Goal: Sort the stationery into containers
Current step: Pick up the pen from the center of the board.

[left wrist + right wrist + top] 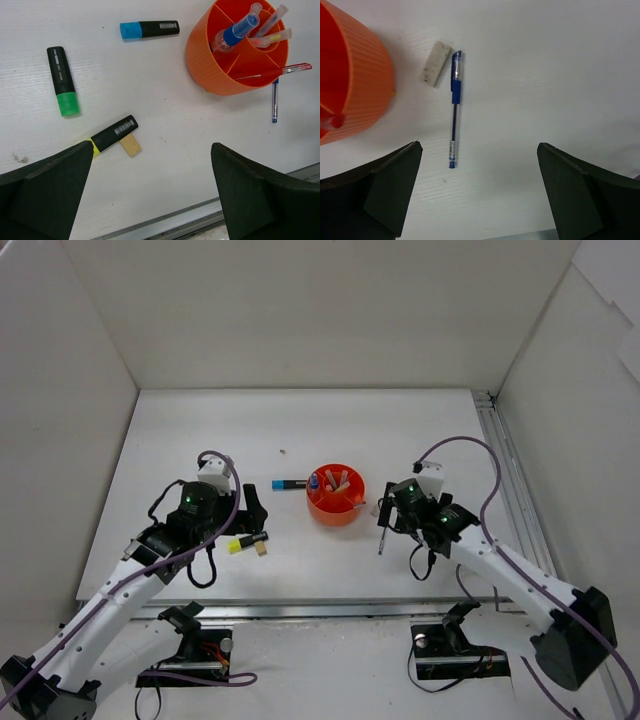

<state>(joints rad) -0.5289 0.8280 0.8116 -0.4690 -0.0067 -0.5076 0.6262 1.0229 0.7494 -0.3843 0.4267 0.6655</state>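
The orange tub (335, 495) holds a blue-white marker (235, 32), pink pens (270, 22) and a red pen (272, 73) lying across its rim. On the table lie a blue-capped highlighter (149, 29), a green-capped one (63, 81), a yellow-capped one (112, 134) with a tan eraser (130, 145) against it, a blue pen (454, 115) and a white eraser (435, 63). My left gripper (152, 165) is open and empty above the table, near the yellow highlighter. My right gripper (480, 150) is open and empty, just right of the blue pen.
The tub's ribbed wall (365, 75) stands left of the right gripper. A metal rail (300, 608) runs along the table's near edge and another (505, 480) along the right side. White walls enclose the table. A small speck (283, 452) lies at the back.
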